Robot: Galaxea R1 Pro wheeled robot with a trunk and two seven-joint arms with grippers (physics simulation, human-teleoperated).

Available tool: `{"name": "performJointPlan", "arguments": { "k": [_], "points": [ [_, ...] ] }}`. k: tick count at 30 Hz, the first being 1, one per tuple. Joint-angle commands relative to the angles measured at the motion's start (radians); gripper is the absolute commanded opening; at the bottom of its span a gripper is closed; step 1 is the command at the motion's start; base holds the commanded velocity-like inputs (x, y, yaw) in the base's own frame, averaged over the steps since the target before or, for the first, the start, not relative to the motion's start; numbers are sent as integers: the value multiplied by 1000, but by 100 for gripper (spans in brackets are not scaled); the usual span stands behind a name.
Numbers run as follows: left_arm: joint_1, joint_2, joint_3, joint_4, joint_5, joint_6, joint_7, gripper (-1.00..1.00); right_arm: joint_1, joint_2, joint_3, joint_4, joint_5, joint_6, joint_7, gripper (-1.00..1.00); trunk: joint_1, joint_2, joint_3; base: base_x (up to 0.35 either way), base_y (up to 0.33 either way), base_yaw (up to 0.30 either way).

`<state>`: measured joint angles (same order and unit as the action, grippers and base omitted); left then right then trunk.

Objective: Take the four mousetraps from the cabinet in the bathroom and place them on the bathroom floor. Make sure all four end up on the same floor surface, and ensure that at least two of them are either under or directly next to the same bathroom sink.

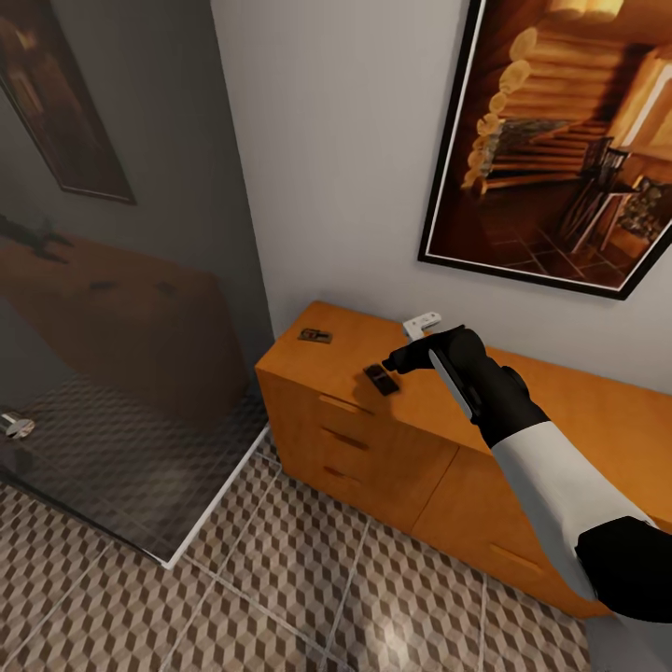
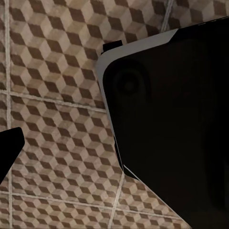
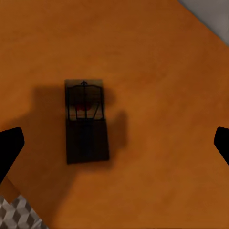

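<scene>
Right pincer [image 1: 397, 362] hung released above a mousetrap [image 3: 86, 120] on the cabinet [image 1: 373, 439] top (lined up for pickup); left pincer's state unclear.

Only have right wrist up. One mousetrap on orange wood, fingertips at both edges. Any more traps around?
Observer: Yes. In the head view a second mousetrap lies on the cabinet top near its left end, closer to the wall than yours.
Operator: Is my gripper over the trap?
Observer: The right gripper hangs just above it, jaws open, not touching.
Operator: Left arm?
Observer: Left wrist view looks down on the bathroom floor tiles, with a dark, white-edged robot part beside them.
Operator: Anything beside the cabinet?
Observer: A dark glass shower panel stands to its left.
</scene>
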<state>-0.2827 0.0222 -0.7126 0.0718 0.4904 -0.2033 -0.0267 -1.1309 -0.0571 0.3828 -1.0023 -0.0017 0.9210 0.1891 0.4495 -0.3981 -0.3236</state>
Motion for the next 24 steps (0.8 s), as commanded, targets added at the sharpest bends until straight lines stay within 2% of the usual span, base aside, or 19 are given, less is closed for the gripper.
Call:
{"name": "performJointPlan", "arguments": {
  "k": [1,8,18,24],
  "points": [
    [-1,-1,-8,3,8,-6,-3,100,-1,-1,3,-1,0,4,2,100,0,-2,-3,1,1,0],
    [-1,0,-8,3,8,-7,-3,100,-1,-1,3,-1,0,4,2,100,0,-2,-13,18,0,0],
    [-1,0,-8,3,8,-5,-2,100,-1,1,4,-1,0,4,2,100,0,-2,-16,243,0,0],
    [-1,0,-8,3,8,-5,-2,100,-1,2,4,-1,0,4,1,100,0,-2,-17,94,0,0]
  ]
}}
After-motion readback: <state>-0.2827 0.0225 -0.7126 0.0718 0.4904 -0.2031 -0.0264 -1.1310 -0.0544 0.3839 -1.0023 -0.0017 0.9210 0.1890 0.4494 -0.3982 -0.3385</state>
